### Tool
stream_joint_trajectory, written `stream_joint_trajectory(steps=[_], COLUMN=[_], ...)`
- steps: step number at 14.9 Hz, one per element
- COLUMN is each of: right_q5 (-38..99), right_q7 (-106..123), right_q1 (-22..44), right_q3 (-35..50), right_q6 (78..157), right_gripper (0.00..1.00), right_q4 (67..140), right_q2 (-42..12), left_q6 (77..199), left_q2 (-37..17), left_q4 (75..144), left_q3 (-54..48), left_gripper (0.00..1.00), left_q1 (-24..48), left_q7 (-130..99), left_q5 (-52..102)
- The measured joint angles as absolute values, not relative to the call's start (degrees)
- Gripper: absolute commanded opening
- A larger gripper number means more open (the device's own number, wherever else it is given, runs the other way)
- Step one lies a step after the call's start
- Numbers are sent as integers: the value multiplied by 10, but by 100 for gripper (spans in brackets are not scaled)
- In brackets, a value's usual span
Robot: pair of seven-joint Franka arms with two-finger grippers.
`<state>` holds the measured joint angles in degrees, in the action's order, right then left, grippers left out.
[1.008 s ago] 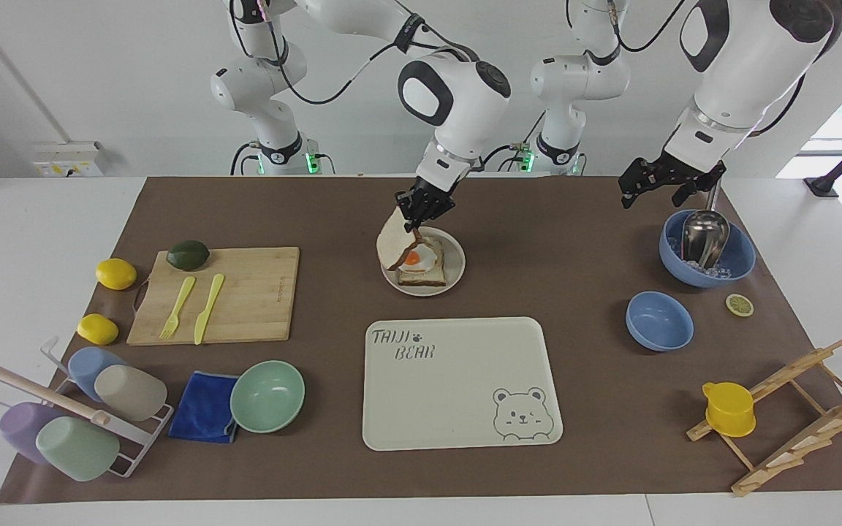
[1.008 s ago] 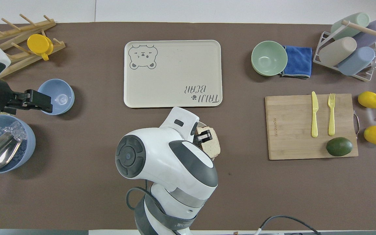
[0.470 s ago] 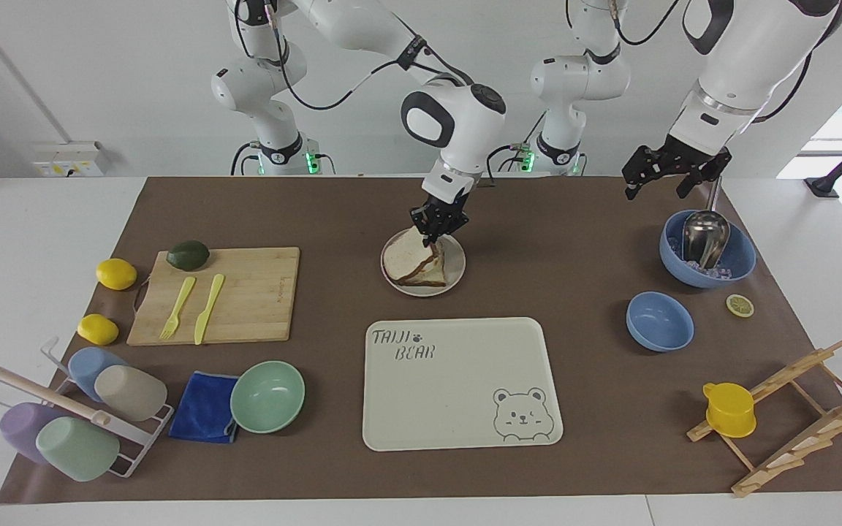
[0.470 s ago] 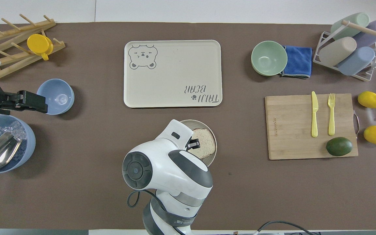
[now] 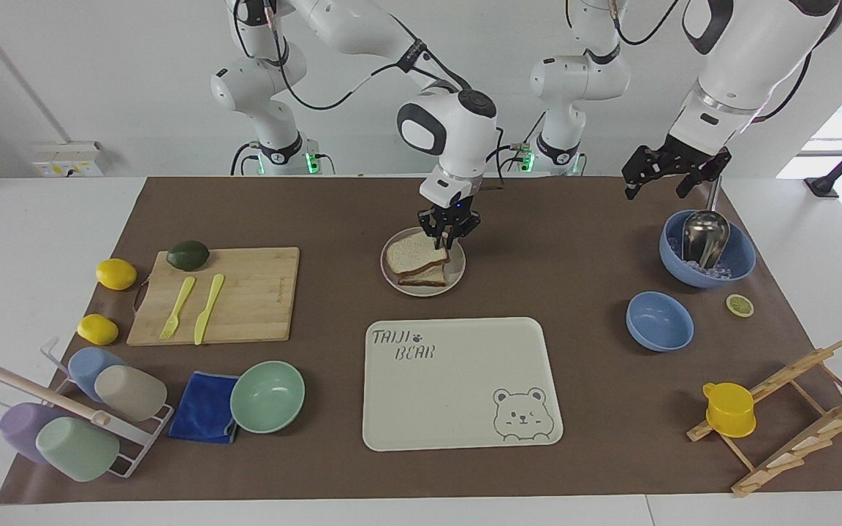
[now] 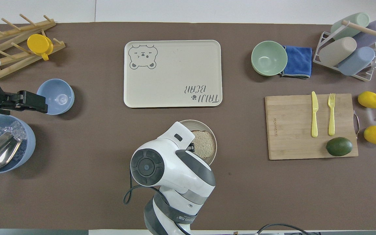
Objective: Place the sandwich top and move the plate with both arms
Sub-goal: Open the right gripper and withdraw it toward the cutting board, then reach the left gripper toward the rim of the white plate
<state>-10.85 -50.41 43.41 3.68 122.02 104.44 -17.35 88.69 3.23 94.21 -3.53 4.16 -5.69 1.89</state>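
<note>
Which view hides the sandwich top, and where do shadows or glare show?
Overhead view: the right arm covers one edge of the sandwich top and part of the plate. Facing view: the right gripper covers a corner of the bread and the plate's back rim, soft shadow beside the plate; bright window glare at the frame edge past the left gripper.

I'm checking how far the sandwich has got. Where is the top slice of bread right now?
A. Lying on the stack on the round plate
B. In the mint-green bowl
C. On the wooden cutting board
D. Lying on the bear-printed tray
A: the sandwich top lies on the lower slice on the plate, with the right pincer just above the edge of the bread that is nearest the robots.
</note>
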Motion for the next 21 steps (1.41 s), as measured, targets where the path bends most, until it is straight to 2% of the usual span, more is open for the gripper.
stream_joint_trajectory(steps=[2,5,10,13,17,21], right_q5=[-85,-34,16,30,28,1], right_q7=[-504,-459,-282,-197,-109,-81], right_q1=[413,345,151,60,4,-9], right_q3=[36,34,29,26,25,27], right_q6=[1227,1208,1055,943,852,845], right_gripper=[100,100,100,100,100,100], right_q4=[1028,981,943,942,937,937], right_q2=[-170,-145,-69,-21,28,31], left_q6=[887,887,887,887,887,885], left_q2=[32,32,32,32,32,32], left_q4=[942,942,942,942,942,942], left_q3=[-35,-35,-35,-35,-35,-38], left_gripper=[100,100,100,100,100,100], left_q1=[42,42,42,42,42,42], left_q7=[-57,-57,-57,-57,-57,-57], left_q5=[19,19,19,19,19,19])
